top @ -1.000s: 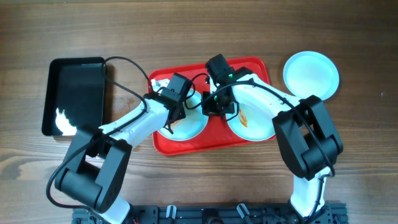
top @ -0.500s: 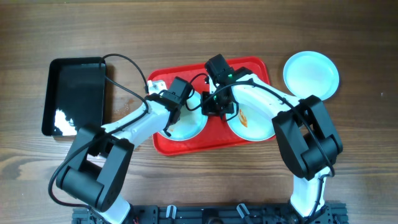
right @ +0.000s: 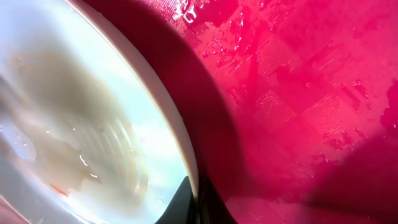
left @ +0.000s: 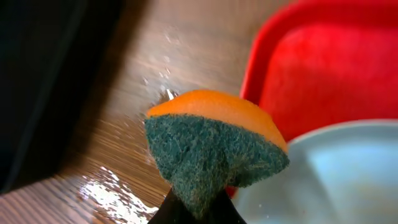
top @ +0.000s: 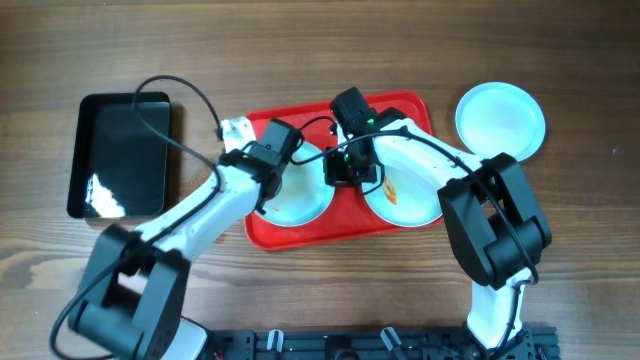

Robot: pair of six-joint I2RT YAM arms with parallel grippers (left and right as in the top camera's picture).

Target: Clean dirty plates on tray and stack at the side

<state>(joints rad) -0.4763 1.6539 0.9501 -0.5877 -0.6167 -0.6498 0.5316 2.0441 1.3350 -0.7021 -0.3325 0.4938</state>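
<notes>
The red tray (top: 330,228) holds two pale plates. The left plate (top: 305,200) looks dirty. The right plate (top: 412,205) carries an orange-red smear (top: 391,189). A third plate (top: 500,120) lies on the table to the tray's right. My left gripper (left: 196,214) is shut on an orange and green sponge (left: 211,149), held over the tray's upper left corner (top: 240,132), just off the left plate (left: 336,174). Between the two tray plates, my right gripper (top: 347,172) is shut on a plate rim (right: 186,155). That plate (right: 93,112) has a wet brownish film.
A glossy black tray (top: 120,150) lies on the wooden table left of the red tray. A black cable (top: 190,95) loops above my left arm. The red tray's floor (right: 298,93) is wet.
My left gripper has carried the sponge leftward, off the left plate to the tray's upper left corner. The right gripper has stayed put on the plate rim.
</notes>
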